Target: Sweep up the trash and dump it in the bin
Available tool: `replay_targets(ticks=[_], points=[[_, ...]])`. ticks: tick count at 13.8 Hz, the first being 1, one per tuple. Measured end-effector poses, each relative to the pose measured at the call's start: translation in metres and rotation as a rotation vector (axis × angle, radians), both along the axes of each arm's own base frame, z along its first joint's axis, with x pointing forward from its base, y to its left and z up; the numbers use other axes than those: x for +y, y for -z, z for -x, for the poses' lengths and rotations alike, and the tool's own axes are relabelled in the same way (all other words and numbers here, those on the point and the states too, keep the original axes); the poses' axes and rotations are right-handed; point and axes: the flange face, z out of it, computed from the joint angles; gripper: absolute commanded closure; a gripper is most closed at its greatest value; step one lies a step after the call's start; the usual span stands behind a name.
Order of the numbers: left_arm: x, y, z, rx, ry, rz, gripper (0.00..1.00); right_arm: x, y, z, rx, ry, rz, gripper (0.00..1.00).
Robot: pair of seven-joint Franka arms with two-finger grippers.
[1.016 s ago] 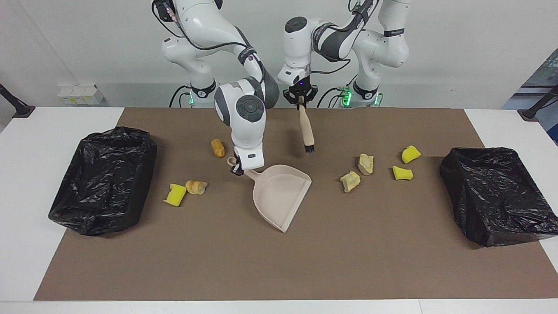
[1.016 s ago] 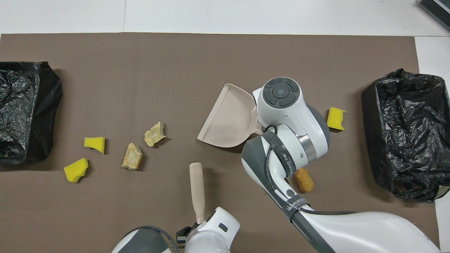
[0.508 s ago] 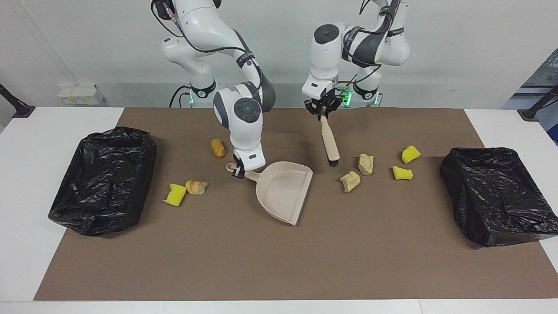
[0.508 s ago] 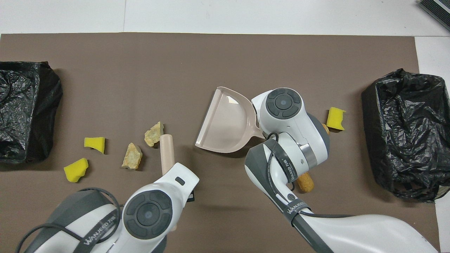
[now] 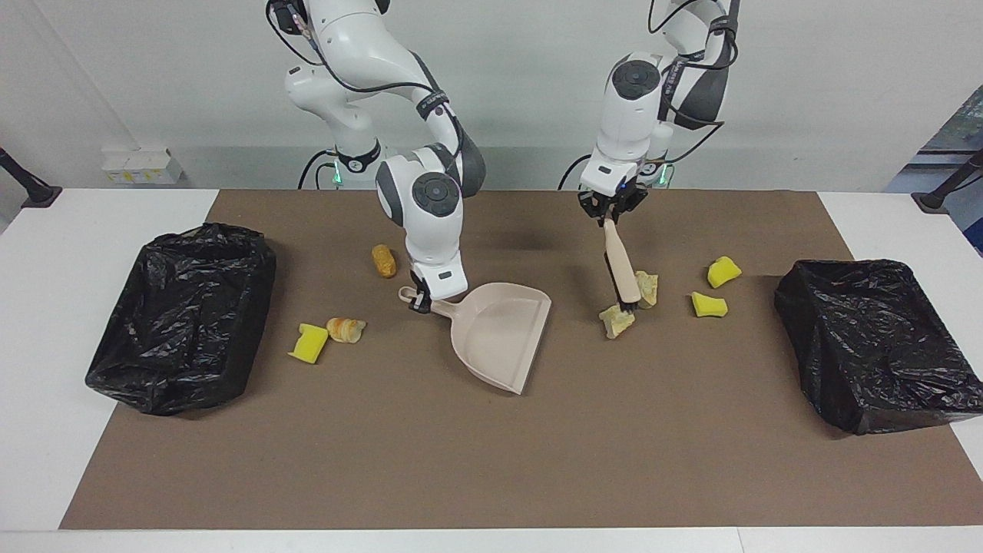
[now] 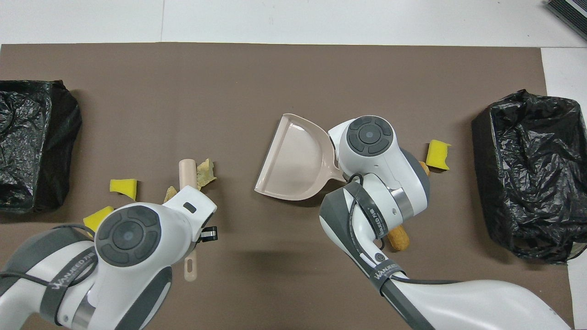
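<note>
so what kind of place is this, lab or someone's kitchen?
Most likely a robotics lab bench: two Franka arms fixed at a white table with a brown mat, staged trash scraps and black-bagged bins at each end, against bare walls.

The desk is seen from high across it, facing the robots at its far edge; it is also seen steeply from above the robots' edge. Shared by both are the mat, both bins and the dustpan
</note>
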Motion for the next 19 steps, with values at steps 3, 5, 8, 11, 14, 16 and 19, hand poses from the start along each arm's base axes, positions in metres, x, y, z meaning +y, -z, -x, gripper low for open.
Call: replay_targets(ticks=[3,5,8,11,14,16,19], points=[[0.054,-0.001,-0.026,0.010,0.022,0.011,1.00,0.001,0.000,0.000,-0.001,-0.001,0.000,1.00],[0.093,-0.002,-0.040,0.014,0.012,0.017,1.00,0.003,-0.002,0.000,-0.005,-0.006,-0.002,1.00],[0.146,-0.003,-0.053,0.010,-0.075,0.022,1.00,0.011,-0.014,-0.001,-0.023,-0.017,-0.010,1.00],[0.191,-0.004,-0.059,0.005,-0.161,0.024,1.00,0.015,-0.047,0.005,-0.039,-0.050,-0.014,1.00],[0.242,-0.001,-0.059,0.012,-0.239,0.026,1.00,0.031,-0.069,0.027,-0.023,-0.119,0.031,1.00],[0.258,0.005,-0.054,0.013,-0.258,0.030,1.00,0.036,-0.069,0.036,0.006,-0.130,0.057,1.00],[0.282,0.017,-0.031,-0.015,-0.216,0.039,1.00,0.043,-0.061,0.048,0.013,-0.117,0.167,1.00]])
